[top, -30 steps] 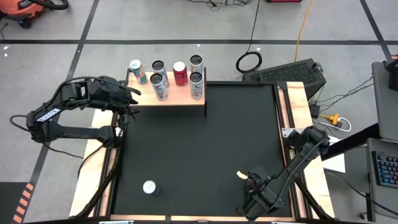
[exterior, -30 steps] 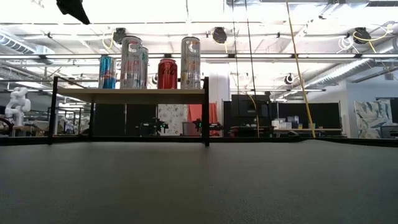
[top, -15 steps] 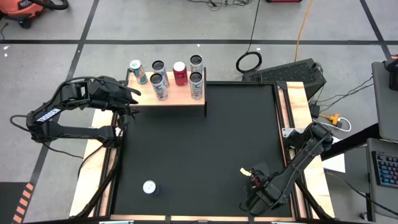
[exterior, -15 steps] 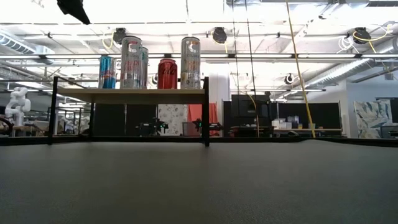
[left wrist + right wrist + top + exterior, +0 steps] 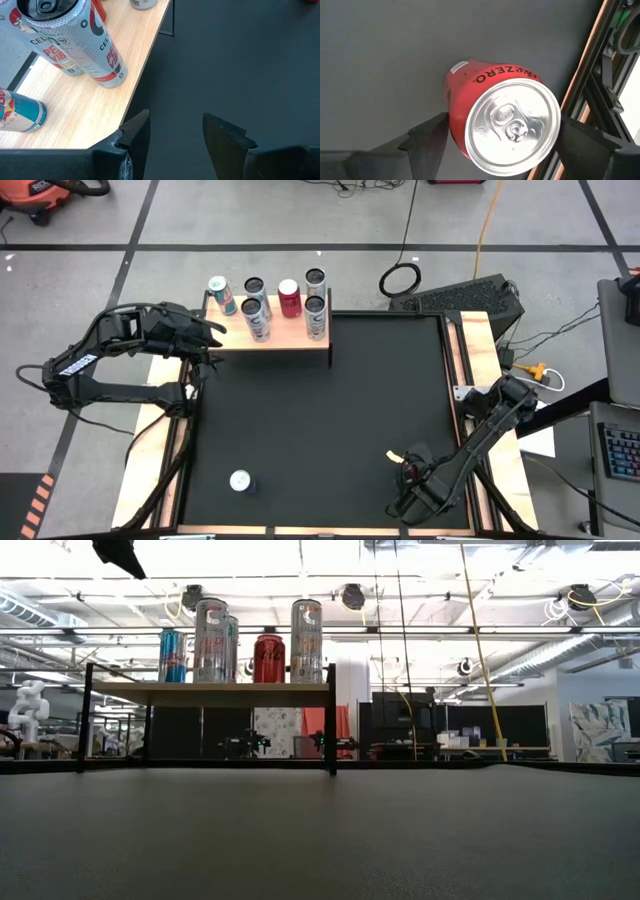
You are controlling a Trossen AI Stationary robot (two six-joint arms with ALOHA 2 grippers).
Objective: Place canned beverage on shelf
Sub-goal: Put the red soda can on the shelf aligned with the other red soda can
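A red can (image 5: 495, 75) stands on the black table near its right front corner, top up, also seen in the high view (image 5: 410, 472). My right gripper (image 5: 504, 120) points down over it, open, one finger close on each side of its upper part. The shelf (image 5: 285, 332), a light-wood board on black legs (image 5: 330, 720), stands at the far left and carries several upright cans (image 5: 258, 315). My left gripper (image 5: 175, 120) hangs open and holding nothing above the shelf's near left corner (image 5: 212, 345). A silver can (image 5: 240, 480) stands near the front edge at the left. My right gripper comes at the red can from above, with its fingers (image 5: 427, 137) flanking the can's upper sides (image 5: 451, 107) just below the rim. No gap shows on either side, and I cannot tell whether the fingers touch it.
Pale wooden rails (image 5: 475, 360) run along the table's left and right sides. Open black mat (image 5: 330, 410) lies between the shelf and the red can. Two tall white cans (image 5: 85, 45) and a blue can (image 5: 20, 112) stand near the shelf's left end, beside my left gripper.
My right gripper has sunk a little toward the table and drifted slightly toward the far edge. The red can now shows beneath it in the high view.
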